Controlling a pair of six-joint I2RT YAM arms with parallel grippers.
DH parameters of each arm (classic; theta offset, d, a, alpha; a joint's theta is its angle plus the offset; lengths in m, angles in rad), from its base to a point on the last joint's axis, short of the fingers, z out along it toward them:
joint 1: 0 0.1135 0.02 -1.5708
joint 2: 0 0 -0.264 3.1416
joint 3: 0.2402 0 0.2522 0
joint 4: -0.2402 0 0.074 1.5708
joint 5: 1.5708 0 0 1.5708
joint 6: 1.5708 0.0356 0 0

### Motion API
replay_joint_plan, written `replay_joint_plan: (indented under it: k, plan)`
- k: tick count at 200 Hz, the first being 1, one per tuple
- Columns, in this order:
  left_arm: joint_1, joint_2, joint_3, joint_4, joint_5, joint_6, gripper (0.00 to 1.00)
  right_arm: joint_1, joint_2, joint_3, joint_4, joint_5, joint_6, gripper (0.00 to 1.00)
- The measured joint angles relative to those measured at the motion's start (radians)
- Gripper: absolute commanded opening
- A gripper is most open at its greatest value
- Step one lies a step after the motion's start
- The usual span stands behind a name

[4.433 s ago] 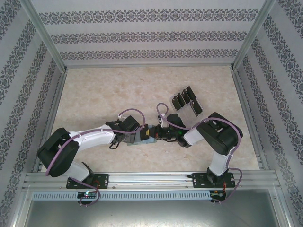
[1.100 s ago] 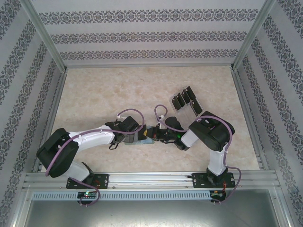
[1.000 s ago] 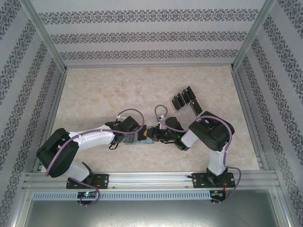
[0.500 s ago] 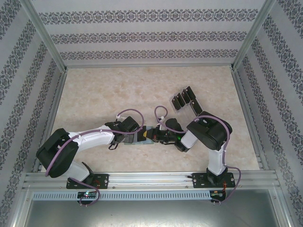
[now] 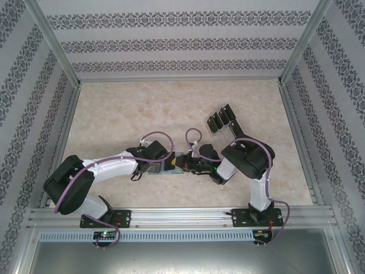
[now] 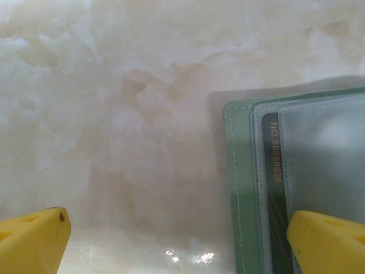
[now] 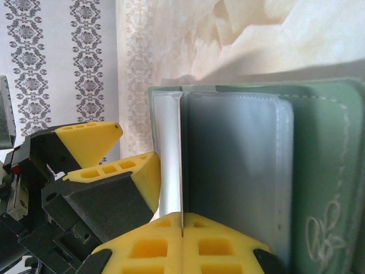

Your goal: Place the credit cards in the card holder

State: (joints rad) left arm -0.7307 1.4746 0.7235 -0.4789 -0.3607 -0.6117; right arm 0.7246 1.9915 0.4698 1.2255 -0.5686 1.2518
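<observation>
Here the card holder (image 5: pixel 173 169) lies open on the desk (image 5: pixel 125 114), close to the near edge and about midway between the left and right edges, with both arms reaching in over it. The left tool (image 6: pixel 179 242) stands wide open and grips nothing. One of its yellow fingers is over bare desk and the other is over the holder's clear sleeve pages. Beside that finger, a dark card (image 6: pixel 274 171) with a printed number sits under a clear sleeve. The right tool (image 7: pixel 182 228) is closed, its yellow fingers pinching a thin pale inner leaf (image 7: pixel 170 154) of the holder, which stands on edge beside the grey-blue pages. More credit cards (image 5: pixel 221 119) stand upright in a clear rack (image 5: pixel 234 134) farther back, toward the right edge, well apart from the holder.
</observation>
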Motion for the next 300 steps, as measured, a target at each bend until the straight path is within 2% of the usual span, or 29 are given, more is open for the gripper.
replay_joint_plan:
  k: [105,169,300]
  plan:
    - [0.0,-0.077,0.0,-0.071,-0.018,-0.047,1.0,0.006,0.003,-0.003,0.015,0.022,0.006,0.0]
    - [0.0,-0.01,0.0,-0.054,-0.015,-0.049,1.0,0.006,0.006,-0.003,0.021,0.022,0.007,0.0]
    - [0.0,-0.021,-0.035,-0.029,-0.048,-0.157,1.0,0.006,0.014,-0.005,0.043,0.022,0.029,0.0]
